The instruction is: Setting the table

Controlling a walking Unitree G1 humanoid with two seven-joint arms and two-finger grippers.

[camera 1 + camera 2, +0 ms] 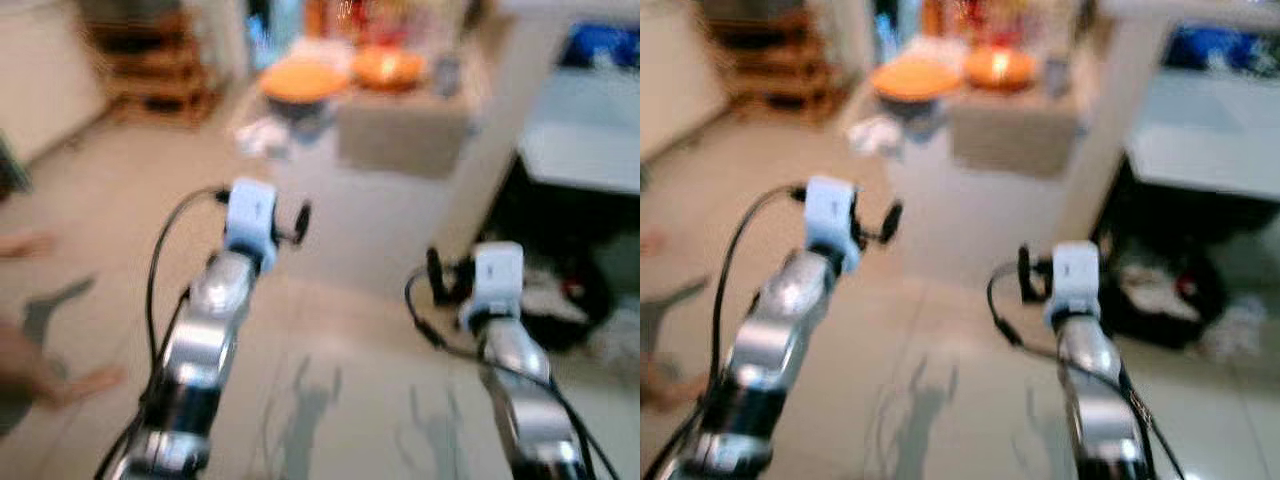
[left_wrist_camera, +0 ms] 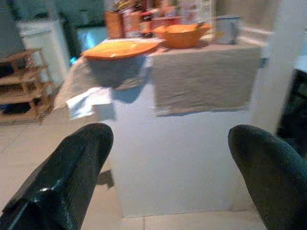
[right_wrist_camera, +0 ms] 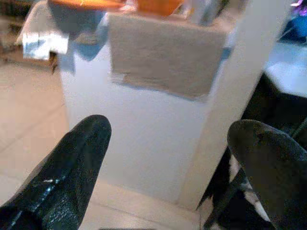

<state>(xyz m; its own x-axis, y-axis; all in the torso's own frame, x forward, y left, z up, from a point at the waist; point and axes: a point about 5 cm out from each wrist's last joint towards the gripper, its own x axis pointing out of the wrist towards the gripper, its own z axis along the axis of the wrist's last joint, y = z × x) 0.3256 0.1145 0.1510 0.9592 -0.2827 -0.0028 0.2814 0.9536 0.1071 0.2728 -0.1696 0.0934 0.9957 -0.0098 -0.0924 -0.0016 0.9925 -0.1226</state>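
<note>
Head cameras, blurred by motion: two silver metal arms reach forward over a pale glossy tiled floor [image 1: 330, 400]. The left gripper [image 1: 262, 212], on a white block-shaped wrist, sits at about 10 o'clock from centre; the right gripper [image 1: 470, 272] sits at about 4 o'clock. Ahead, at 12 o'clock, stands a white boxy counter [image 1: 370, 220] draped with a coarse beige cloth [image 1: 400, 135]. On it rest a flat round orange plate [image 1: 300, 80] and, just to its right, a rounded orange bowl [image 1: 388, 66]. At 9 o'clock, by the frame edge, a person's blurred hand [image 1: 22, 244] shows above the floor.

Left wrist camera: the left gripper's [image 2: 170, 172] two smooth black rounded fingers [image 2: 72, 167] stand wide apart, holding nothing. Between them lies the counter front; the orange plate overhangs the cloth edge, the bowl beside it. A slatted wooden shelf rack [image 2: 21, 86] stands well off to the side.

Right wrist camera: the right gripper's [image 3: 170, 163] glossy black fingers [image 3: 67, 167] are likewise spread wide and empty, facing the counter's white front and the hanging beige cloth.
</note>
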